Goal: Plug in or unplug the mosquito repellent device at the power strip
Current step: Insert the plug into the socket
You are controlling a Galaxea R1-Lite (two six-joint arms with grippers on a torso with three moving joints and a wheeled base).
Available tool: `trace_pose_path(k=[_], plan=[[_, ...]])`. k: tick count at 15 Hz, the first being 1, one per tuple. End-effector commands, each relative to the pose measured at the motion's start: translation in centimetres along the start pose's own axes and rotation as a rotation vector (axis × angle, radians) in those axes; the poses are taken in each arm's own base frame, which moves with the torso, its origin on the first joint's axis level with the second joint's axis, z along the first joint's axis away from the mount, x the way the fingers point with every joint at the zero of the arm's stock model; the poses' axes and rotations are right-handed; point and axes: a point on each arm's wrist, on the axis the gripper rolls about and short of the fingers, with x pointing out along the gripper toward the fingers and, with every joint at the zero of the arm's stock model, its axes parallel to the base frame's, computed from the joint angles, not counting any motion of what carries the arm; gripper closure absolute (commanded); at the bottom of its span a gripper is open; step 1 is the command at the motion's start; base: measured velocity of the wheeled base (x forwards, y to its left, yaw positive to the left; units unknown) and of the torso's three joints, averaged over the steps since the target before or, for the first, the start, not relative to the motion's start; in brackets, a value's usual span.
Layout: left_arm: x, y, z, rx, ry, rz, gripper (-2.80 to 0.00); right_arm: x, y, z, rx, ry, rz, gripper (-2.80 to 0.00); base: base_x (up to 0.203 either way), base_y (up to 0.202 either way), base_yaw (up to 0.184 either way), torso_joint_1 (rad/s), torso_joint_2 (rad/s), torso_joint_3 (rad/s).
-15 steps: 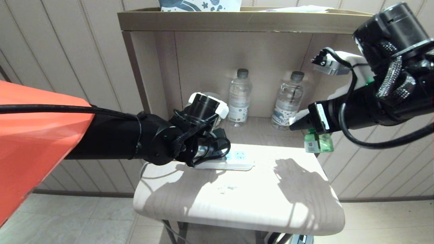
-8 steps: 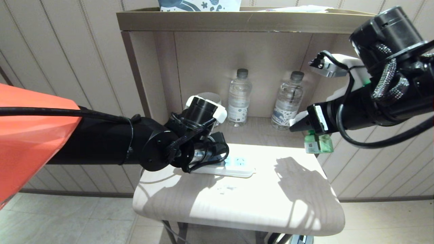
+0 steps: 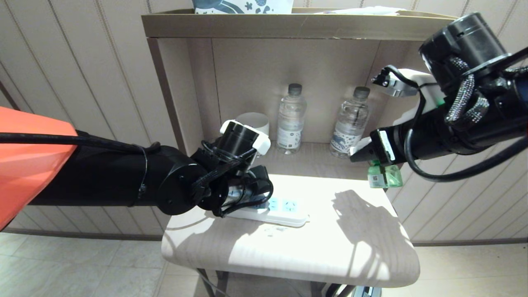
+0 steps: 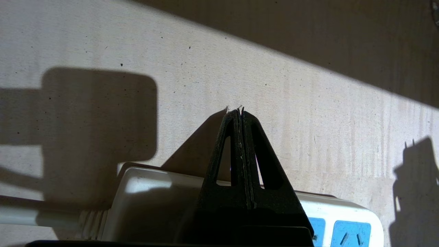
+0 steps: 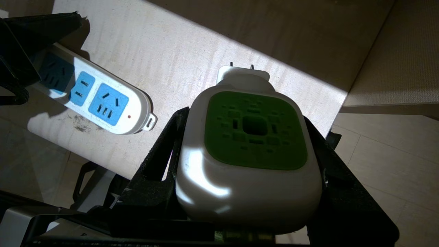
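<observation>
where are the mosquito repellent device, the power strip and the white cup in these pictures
mosquito repellent device (image 5: 253, 130): right wrist view, on its green top face
power strip (image 3: 288, 206): head view, on a light-blue socket face near its free end
white cup (image 3: 255, 122): head view, on its side wall, behind the left arm

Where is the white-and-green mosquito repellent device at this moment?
The white-and-green mosquito repellent device hangs in the right gripper above the table's right rear corner, apart from the white power strip.

Hard sunlight was cast across the tabletop (image 3: 288, 251), nearly washed out by glare, and sharp arm shadows were thrown on it. The shelf recess (image 3: 251, 78) was left dim. Straight lines were bowed near the head view's edges.
</observation>
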Motion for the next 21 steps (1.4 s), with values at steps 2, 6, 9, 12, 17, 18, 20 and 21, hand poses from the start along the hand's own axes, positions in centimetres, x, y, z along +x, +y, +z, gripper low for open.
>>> trace_pose_path(k=[2,6,9,12,17,18,20,21], plan=[[-0.3,0.0,0.2,-0.009,-0.010,-0.004,0.00,0.3,0.0,0.0,0.000,0.012,-0.002,0.00,0.000,0.000,0.000,0.000,0.00,0.000],[0.1,0.9,2.5,-0.057,-0.086,-0.012,0.00,0.8,0.0,0.0,0.000,0.017,-0.003,0.00,0.000,0.000,0.000,0.000,0.00,0.000],[0.3,1.9,5.3,-0.105,-0.172,-0.024,0.00,1.1,0.1,-0.1,-0.002,0.026,-0.004,0.00,0.000,0.000,0.000,0.000,0.00,0.000],[0.3,3.1,6.1,-0.122,-0.182,0.000,0.00,1.6,0.1,-0.1,-0.002,0.035,-0.006,0.00,0.000,0.000,0.000,0.000,0.00,0.000],[-0.1,4.1,4.6,-0.097,-0.119,-0.008,0.00,1.8,0.2,-0.1,-0.003,0.041,-0.007,0.00,0.000,0.000,0.000,0.000,0.00,0.000],[-0.1,4.1,4.6,-0.097,-0.119,-0.008,0.00,1.8,0.2,-0.1,-0.003,0.041,-0.007,0.00,0.000,0.000,0.000,0.000,0.00,0.000],[-0.9,4.3,4.1,-0.089,-0.110,-0.010,0.00,1.9,0.2,0.0,-0.003,0.042,-0.007,0.00,0.000,0.000,0.000,0.000,0.00,0.000],[-1.1,4.2,3.8,-0.084,-0.105,-0.014,0.00,1.9,0.2,0.0,-0.003,0.041,-0.007,0.00,0.000,0.000,0.000,0.000,0.00,0.000]])
